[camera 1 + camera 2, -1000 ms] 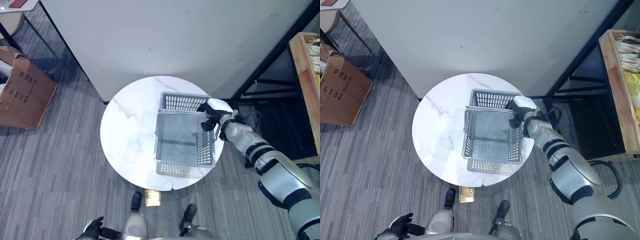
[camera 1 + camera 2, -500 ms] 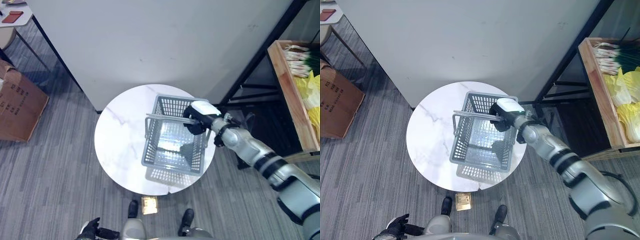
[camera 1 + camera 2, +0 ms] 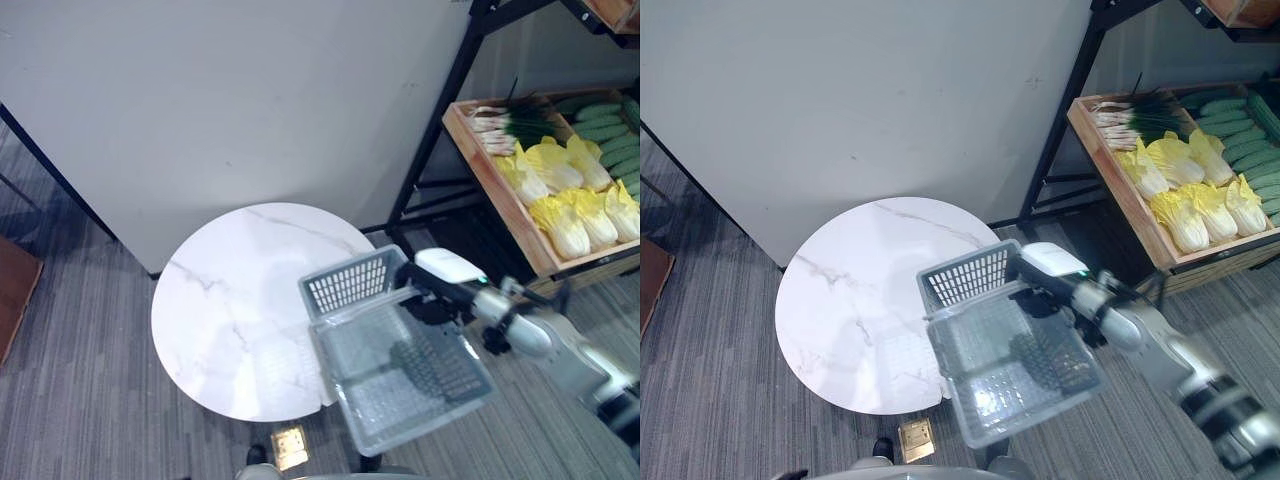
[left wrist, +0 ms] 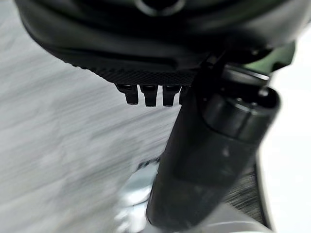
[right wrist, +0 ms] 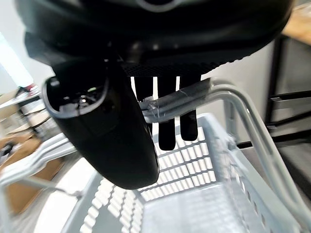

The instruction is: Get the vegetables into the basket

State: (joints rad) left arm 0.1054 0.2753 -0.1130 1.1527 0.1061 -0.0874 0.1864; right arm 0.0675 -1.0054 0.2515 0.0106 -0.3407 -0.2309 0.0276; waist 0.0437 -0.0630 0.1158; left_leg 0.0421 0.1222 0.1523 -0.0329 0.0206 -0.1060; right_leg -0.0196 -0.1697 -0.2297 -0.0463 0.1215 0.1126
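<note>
Left eye: right hand carries grey mesh basket by its handle, half off round marble table; crate w/ napa cabbages, cucumbers, scallions.
Right wrist: fingers curled round handle.
Left wrist: left hand fingers spread, holding nothing.
No legible writing.

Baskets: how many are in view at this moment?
1. The grey basket hangs by its handle from the right robot hand, partly past the round table edge, near the vegetable crate. Nothing lies inside it.

basket lifted off round table, carried rightward by right hand
</note>
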